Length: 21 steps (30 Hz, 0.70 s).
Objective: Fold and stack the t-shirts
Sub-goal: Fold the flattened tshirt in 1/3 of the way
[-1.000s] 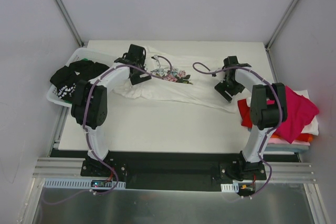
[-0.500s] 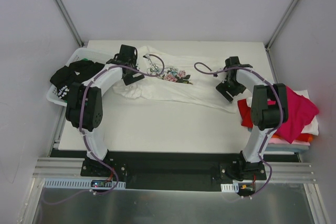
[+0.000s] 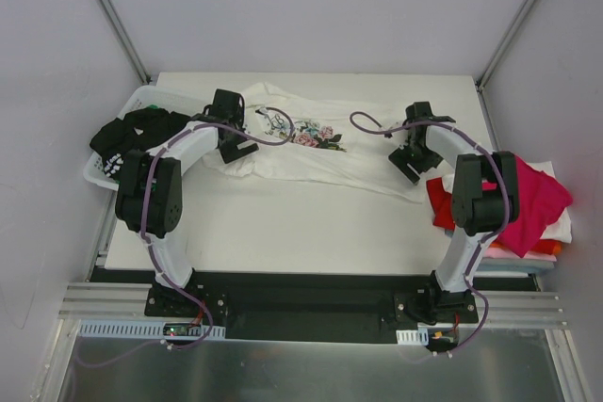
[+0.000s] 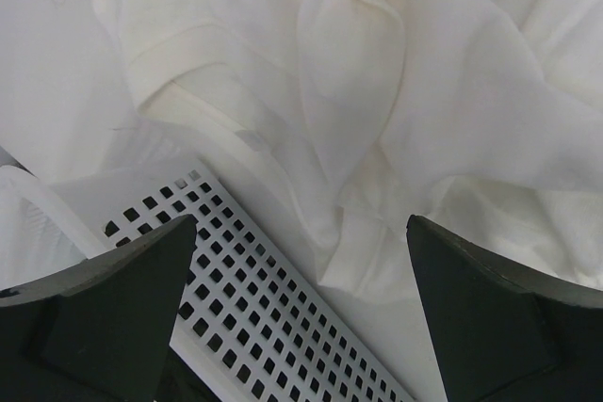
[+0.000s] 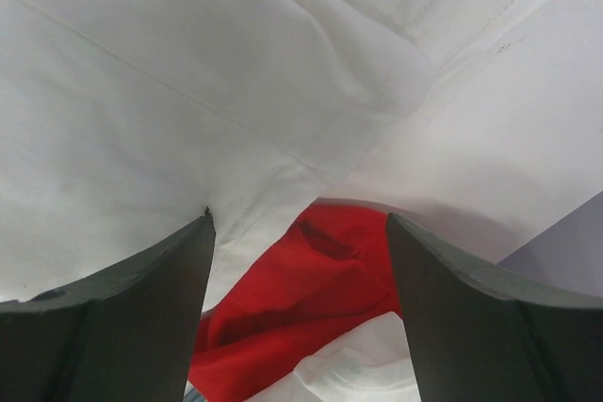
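The white t-shirt with a floral print [image 3: 316, 136] lies spread and rumpled across the back of the table. My left gripper [image 3: 236, 143] hovers open over its left sleeve edge. In the left wrist view the creased white cloth [image 4: 377, 91] lies ahead of the gripper [image 4: 301, 313], with nothing between the fingers. My right gripper [image 3: 408, 162] stands open over the shirt's right end. Between its fingers [image 5: 113, 317] show the white cloth [image 5: 188, 91] and a red t-shirt [image 5: 301, 289] beneath. A black t-shirt [image 3: 132, 138] lies in the basket.
A white perforated basket [image 4: 236, 270] stands at the table's left edge [image 3: 99, 171], just under my left gripper. At the right edge lies a pile of t-shirts: magenta [image 3: 537, 200] on top, red [image 3: 441, 202], orange [image 3: 545, 251] and white below.
My left gripper has moved left and slightly nearer, still over the shirt's left part beside the floral print. The right gripper has hardly moved.
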{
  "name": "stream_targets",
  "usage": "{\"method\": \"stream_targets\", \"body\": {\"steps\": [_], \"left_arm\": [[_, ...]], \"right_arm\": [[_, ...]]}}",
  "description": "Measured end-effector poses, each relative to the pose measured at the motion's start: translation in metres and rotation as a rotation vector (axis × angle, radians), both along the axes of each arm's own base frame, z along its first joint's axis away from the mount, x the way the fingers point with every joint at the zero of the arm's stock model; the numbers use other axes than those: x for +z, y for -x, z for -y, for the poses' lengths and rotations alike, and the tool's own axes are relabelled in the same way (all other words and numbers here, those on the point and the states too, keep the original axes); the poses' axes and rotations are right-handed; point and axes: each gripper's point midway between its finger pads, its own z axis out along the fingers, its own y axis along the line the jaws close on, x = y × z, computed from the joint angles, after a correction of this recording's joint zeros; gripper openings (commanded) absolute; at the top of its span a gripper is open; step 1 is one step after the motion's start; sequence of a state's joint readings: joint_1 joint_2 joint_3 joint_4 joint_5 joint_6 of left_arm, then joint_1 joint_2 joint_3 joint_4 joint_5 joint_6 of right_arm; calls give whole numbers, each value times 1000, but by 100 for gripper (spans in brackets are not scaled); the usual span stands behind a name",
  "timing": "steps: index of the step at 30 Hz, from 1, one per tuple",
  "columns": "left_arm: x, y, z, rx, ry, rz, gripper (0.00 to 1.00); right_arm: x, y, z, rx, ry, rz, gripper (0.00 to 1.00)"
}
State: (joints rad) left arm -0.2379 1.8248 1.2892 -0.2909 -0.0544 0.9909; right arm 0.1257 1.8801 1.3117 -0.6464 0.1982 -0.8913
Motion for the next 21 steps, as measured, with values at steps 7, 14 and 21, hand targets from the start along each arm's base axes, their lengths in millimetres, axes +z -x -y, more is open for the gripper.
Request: {"method": "stream_targets", "body": {"steps": [7,14,21], "left_arm": [[-4,-1,-3,10,22,-10,91],[-20,2,4,-9,55,-54,87],[-37,-3,11,-24,75,-91,64]], "right_arm": [[5,-1,0,-2,-2,13,77],[13,-2,1,-4,-4,38,76],[13,-2,1,-4,-4,37,76]]}}
